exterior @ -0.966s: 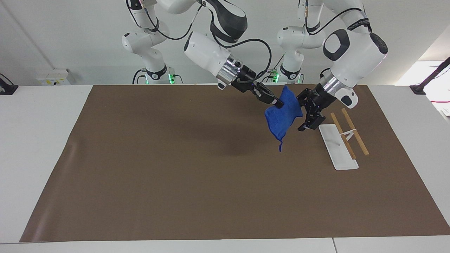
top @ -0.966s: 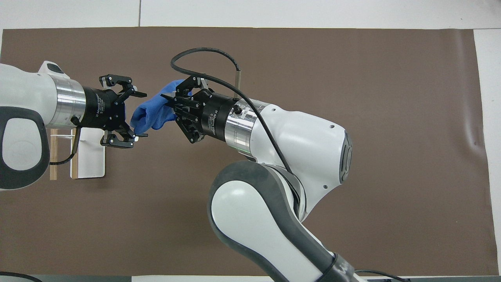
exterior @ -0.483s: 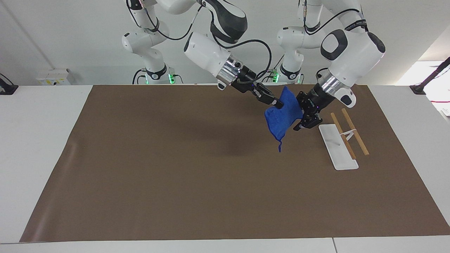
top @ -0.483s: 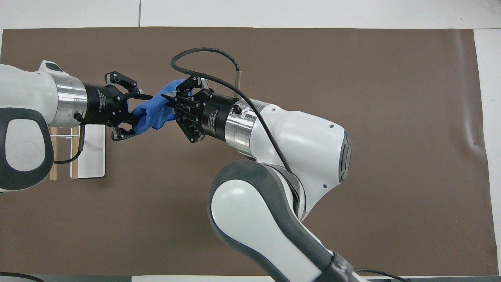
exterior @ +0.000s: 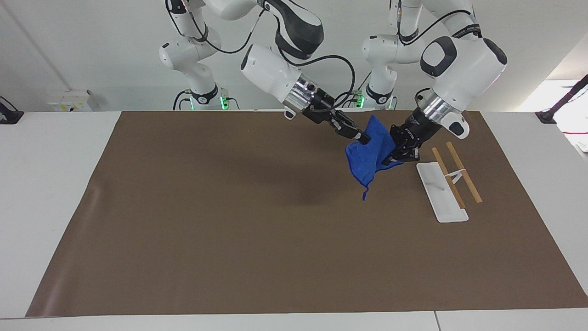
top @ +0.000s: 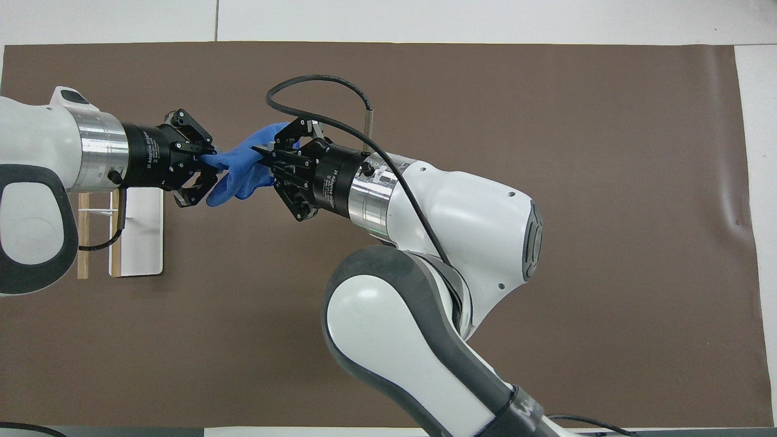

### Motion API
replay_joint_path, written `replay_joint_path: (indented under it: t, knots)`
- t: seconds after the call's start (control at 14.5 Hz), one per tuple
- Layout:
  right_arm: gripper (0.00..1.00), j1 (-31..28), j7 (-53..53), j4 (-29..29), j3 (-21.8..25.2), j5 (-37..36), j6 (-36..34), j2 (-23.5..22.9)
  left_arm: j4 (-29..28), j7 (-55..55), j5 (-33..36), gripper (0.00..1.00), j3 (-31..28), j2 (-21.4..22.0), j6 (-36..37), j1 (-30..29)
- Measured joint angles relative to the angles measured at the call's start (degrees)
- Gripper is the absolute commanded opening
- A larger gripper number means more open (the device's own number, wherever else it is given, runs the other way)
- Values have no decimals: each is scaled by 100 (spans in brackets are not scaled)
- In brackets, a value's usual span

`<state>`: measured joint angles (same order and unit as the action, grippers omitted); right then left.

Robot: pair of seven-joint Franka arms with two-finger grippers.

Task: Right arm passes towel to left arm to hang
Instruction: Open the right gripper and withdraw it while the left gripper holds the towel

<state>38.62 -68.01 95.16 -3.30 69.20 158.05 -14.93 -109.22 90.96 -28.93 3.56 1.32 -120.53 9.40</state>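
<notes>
Facing view: towel (exterior: 370,151) between both pincers

The brown mat (exterior: 229,230) lies bare across the middle and toward the right arm's end of the tabletop (exterior: 55,184). Toward the left arm's end, the white rack (exterior: 441,193) with its wooden rods (exterior: 464,172) stands just beside both pincers, crowded over the mat around the blue towel (exterior: 367,156)
</notes>
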Motion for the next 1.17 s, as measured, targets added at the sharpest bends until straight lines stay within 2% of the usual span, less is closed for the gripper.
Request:
replay_joint_path:
  t: [0.34,0.41,0.48,0.76,1.03,1.17]
  knots:
    - [0,-14,50,2,17,0,12,-4,24,-299,241,0,-1,1,-131,4]
    - [47,-21,110,2,18,0,14,-4,29,-326,460,0,3,4,-131,8]
    - [99,-32,194,2,20,0,15,-6,41,-337,699,0,12,11,-133,16]
    - [100,-108,702,7,43,-342,18,-9,87,-345,1649,0,24,45,-197,73]
    - [100,-439,1098,195,58,-1924,15,-12,87,-354,2569,0,48,49,-354,96]
    - [100,-719,1632,412,70,-2574,-8,-6,85,-357,3079,0,50,54,-358,149]
